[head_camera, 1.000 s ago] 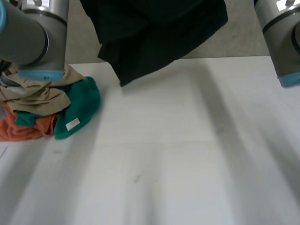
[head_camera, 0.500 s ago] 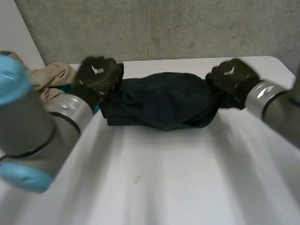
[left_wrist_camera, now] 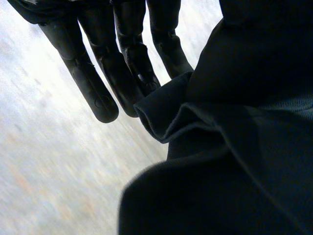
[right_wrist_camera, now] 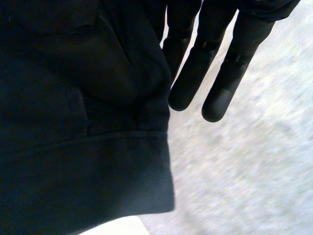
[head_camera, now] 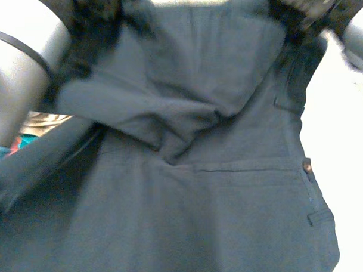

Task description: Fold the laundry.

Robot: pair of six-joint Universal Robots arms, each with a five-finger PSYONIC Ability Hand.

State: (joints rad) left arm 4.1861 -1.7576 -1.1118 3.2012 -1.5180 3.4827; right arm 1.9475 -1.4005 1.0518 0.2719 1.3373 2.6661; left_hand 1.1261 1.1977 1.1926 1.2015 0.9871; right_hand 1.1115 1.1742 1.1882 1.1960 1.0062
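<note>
**A:** Where is the piece being folded?

**B:** The dark navy woven garment (head_camera: 202,219), trousers or shorts by its seams, hangs in the air close to the head camera. It is stretched by its upper edge between the two hands, above the white table (head_camera: 349,166). I'd say it is held high so its own weight pulls it flat before it is laid down.

**A:** It isn't flat, though.

**B:** No, a loose flap droops across the upper half. The grey left arm (head_camera: 18,76) stands beside it. Past that arm, a heap of beige and teal cloth (head_camera: 38,124) lies apart, probably waiting its turn.

**A:** And the hands?

**B:** The left hand (left_wrist_camera: 93,83) has the cloth at its thumb side, and its visible fingers (left_wrist_camera: 129,63) are straight and side by side, some with their tips at the fabric. The right hand (right_wrist_camera: 230,73) mirrors it, with its fingers (right_wrist_camera: 193,73) straight and close together beside the hem. Cloth covers the pinch at each hand, but since the garment hangs from them, I judge both grip it.

**A:** Anything small?

**B:** There is a button (head_camera: 306,165) by the pocket seam and a belt loop (head_camera: 320,216) below it. So the waistband likely runs down the edge under the right hand.
</note>
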